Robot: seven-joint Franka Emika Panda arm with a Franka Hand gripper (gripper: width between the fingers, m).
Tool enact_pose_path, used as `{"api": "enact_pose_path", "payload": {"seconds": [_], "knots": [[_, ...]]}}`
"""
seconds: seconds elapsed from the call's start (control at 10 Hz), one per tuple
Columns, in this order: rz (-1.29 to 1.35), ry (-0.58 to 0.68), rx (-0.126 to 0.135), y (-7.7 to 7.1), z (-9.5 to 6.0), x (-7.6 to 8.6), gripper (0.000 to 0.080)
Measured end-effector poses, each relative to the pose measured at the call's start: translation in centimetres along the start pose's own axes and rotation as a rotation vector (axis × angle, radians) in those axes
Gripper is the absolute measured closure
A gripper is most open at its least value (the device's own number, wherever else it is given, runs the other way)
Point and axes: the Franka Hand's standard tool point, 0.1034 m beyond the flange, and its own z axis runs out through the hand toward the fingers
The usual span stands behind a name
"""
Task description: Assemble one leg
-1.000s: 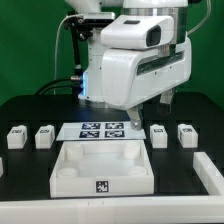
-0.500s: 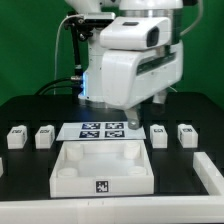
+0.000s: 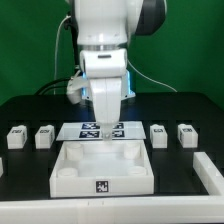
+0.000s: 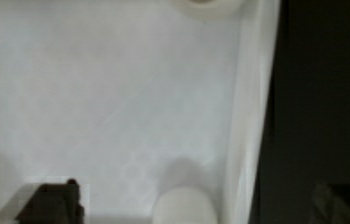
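Four small white legs stand on the black table in the exterior view, two at its left (image 3: pixel 16 135) (image 3: pixel 44 135) and two at its right (image 3: pixel 158 133) (image 3: pixel 187 133). None of them is held. My gripper (image 3: pixel 107 132) points straight down over the back edge of the large white panel (image 3: pixel 100 168), in front of the marker board (image 3: pixel 118 129). In the wrist view my gripper (image 4: pixel 197 205) is open, with its dark fingertips (image 4: pixel 51 200) far apart and the panel's flat surface (image 4: pixel 119 100), a round socket (image 4: pixel 186 205), the panel's raised side wall and the black table beyond it below. No leg shows in the wrist view.
The arm's white body (image 3: pixel 103 50) rises above the middle of the table. More white parts lie at the exterior view's right edge (image 3: pixel 210 172) and left edge (image 3: pixel 2 165). Cables hang behind the arm (image 3: pixel 72 90).
The arm has swung round and come down. The hand that was up and toward the exterior view's right now points down over the panel's back edge. The legs have not moved.
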Motion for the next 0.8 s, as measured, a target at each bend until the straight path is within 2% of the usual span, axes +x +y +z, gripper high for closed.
{"api": "enact_pose_path", "payload": {"seconds": [0.2,0.4,0.8], "knots": [[0.023,0.012,0.020,-0.2,2.3,0.0,0.0150],[0.028,0.018,0.037,-0.7,3.7,-0.1,0.0150],[0.046,0.018,0.037,-0.6,3.7,-0.2,0.0180]]}}
